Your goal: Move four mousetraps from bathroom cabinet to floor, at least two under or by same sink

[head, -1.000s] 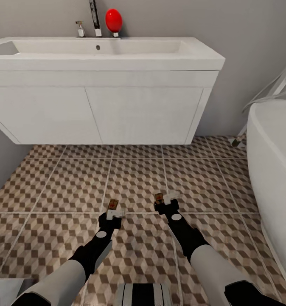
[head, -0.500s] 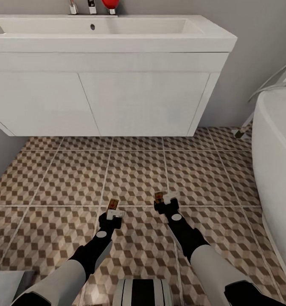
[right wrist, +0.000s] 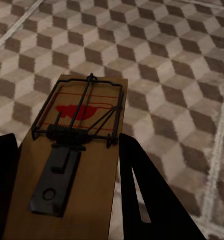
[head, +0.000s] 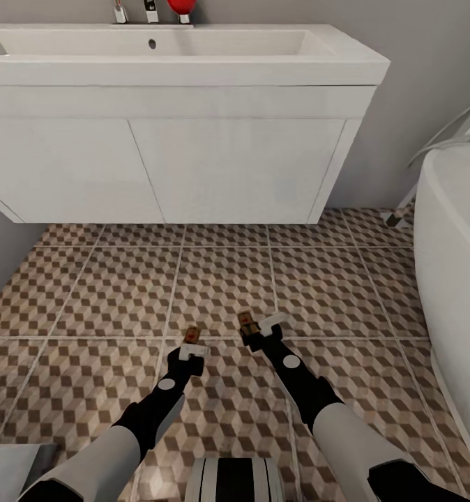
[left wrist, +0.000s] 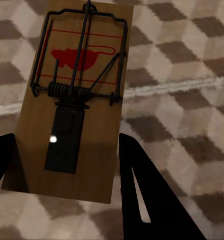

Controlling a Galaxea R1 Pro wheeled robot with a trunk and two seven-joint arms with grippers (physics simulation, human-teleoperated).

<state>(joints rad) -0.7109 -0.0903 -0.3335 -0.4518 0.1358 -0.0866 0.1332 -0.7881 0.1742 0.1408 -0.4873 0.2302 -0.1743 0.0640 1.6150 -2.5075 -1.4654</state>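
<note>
Stood facing the white sink point(head: 179, 63), hung on the grey wall above the tiled floor point(head: 109, 300). Held both arms low and forward over the tiles, in front of the sink and short of its underside.

Left gripper point(head: 191, 351): closed on a mousetrap point(head: 192, 334), dark fingers point(left wrist: 151, 200) pressed against both long edges of the wooden board. Seen from the left wrist, showed the trap point(left wrist: 77, 95) face up, with its wire spring, black catch plate and red mouse mark, above a pale grout line; contact with the floor not clear.

Right gripper point(head: 254, 333): likewise clamped on a second mousetrap point(head: 246, 321), fingers point(right wrist: 146, 195) hugging its sides. Seen from the right wrist, showed that board point(right wrist: 72, 165) tilted over the cube-patterned tiles, red mark and wire bar plain to see.

Kept the two traps near each other, the right one a little nearer the sink. Edge of a white bathtub point(head: 451, 265) at the right.
</note>
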